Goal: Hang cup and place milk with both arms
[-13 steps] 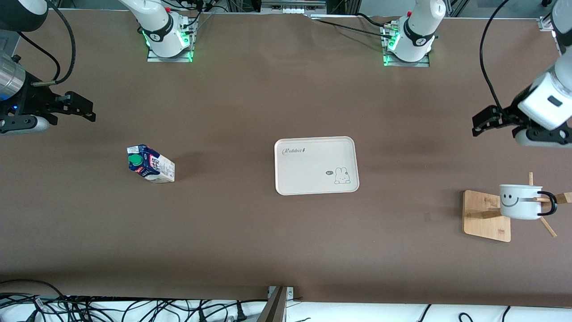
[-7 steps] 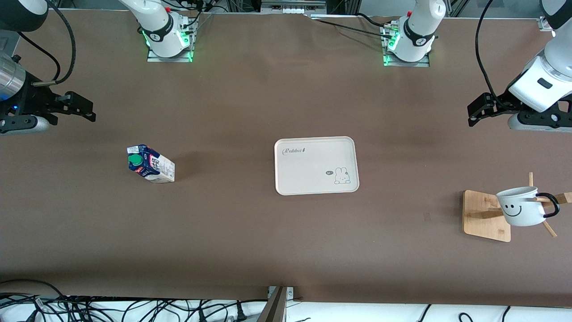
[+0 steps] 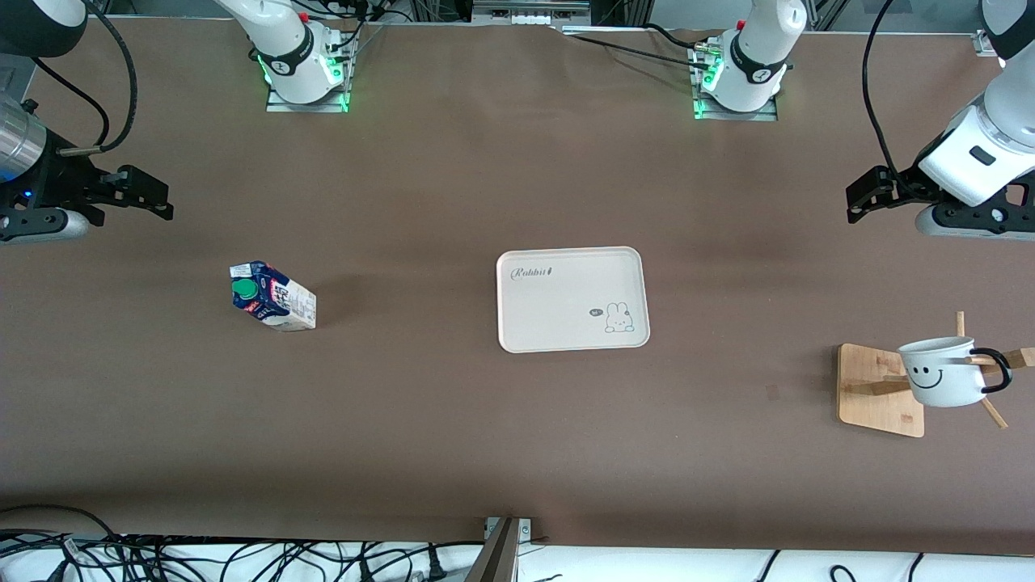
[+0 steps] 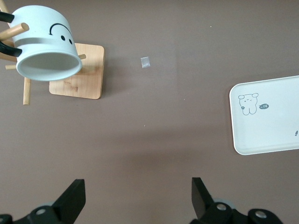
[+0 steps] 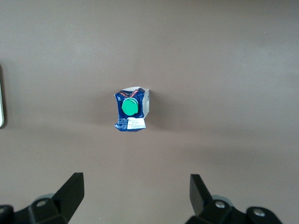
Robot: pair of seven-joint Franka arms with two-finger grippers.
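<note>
The cup (image 3: pixel 938 373) hangs by its black handle on a peg of the wooden rack (image 3: pixel 869 388) at the left arm's end, tilted, smiley face showing. In the left wrist view the cup (image 4: pixel 44 51) shows its mouth above the rack's base (image 4: pixel 86 77). My left gripper (image 3: pixel 859 206) is open and empty over bare table, apart from the cup; its own view shows it (image 4: pixel 138 196) with the jaws wide. The milk (image 3: pixel 271 297) stands on the table toward the right arm's end. My right gripper (image 3: pixel 158 202) is open and empty over bare table, and its view (image 5: pixel 137 193) looks down on the milk (image 5: pixel 132 109).
A white rabbit-print tray (image 3: pixel 572 299) lies at the table's middle and shows in the left wrist view (image 4: pixel 280 135). A small scrap (image 3: pixel 772 393) lies on the table beside the rack. Cables (image 3: pixel 242 558) run along the table edge nearest the front camera.
My left gripper has drawn back from the cup toward the robots' bases. The cup has tipped from level to tilted on its peg. The right arm has not moved.
</note>
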